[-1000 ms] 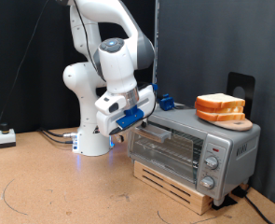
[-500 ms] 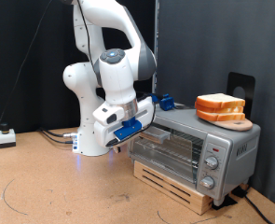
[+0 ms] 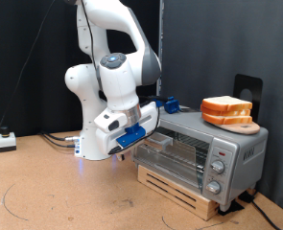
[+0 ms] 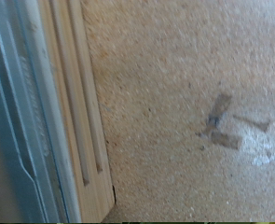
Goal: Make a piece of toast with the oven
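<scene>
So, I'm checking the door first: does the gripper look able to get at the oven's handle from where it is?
Probably yes. The gripper sits right at the upper front edge of the oven, and nothing stands between them. The handle itself is visible just right of it.

The oven [image 3: 200, 151] stands on a wooden pallet [image 3: 179, 188] at the exterior view's right. A stack of bread slices [image 3: 227, 111] rests on its top, far right. The arm's gripper [image 3: 141, 135] is just left of the oven's front. A small box [image 3: 6, 142] lies at far left.
</scene>
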Action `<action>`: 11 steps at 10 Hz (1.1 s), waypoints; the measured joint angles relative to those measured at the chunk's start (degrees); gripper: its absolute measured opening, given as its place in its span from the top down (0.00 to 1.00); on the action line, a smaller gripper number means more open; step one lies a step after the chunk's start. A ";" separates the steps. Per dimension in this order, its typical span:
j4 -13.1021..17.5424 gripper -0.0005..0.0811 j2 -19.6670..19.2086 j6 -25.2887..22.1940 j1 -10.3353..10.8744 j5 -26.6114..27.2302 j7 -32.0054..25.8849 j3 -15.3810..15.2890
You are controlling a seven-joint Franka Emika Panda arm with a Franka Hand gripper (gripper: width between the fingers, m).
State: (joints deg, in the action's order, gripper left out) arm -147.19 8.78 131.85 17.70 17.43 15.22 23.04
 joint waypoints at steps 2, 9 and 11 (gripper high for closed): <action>1.91 0.00 0.21 -2.22 -0.01 1.43 -2.15 0.63; 2.75 0.00 -3.72 -2.09 -1.86 -5.60 3.27 1.01; 3.03 0.00 -5.58 -0.10 -2.85 -5.72 3.25 1.25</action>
State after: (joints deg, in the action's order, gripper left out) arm -144.16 3.20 131.75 14.85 11.71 18.47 24.29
